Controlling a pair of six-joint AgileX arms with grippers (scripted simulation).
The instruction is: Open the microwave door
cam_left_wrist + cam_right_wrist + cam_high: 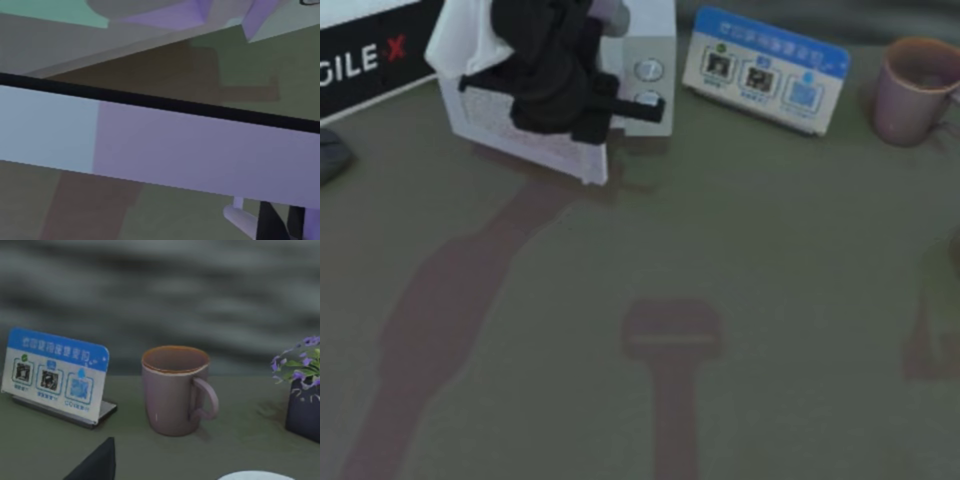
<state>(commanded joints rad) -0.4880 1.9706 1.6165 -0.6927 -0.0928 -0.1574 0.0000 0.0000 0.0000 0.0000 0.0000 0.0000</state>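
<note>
A: Microwave point(645, 40) stands at the far edge of the table point(740, 300), left of the middle, with its two round knobs point(648, 70) on the narrow panel at its right side.

B: And the microwave door point(535, 140)?

A: It is swung out from the front, toward the near side of the table. Its free edge is near the lower knob.

B: Where is the left gripper point(620, 105)?

A: It is over the microwave, right above the door, and the black arm covers much of the box. Whether its fingers are wide or closed on something, I cannot tell; the left wrist view shows only a pale panel with a dark strip very close.

B: And the right side?

A: The right gripper is not seen in the top view. Its wrist camera looks at the sign card point(55, 375), the pink mug point(175, 390) beside it, and a small plant point(302, 395) to the right.
</note>
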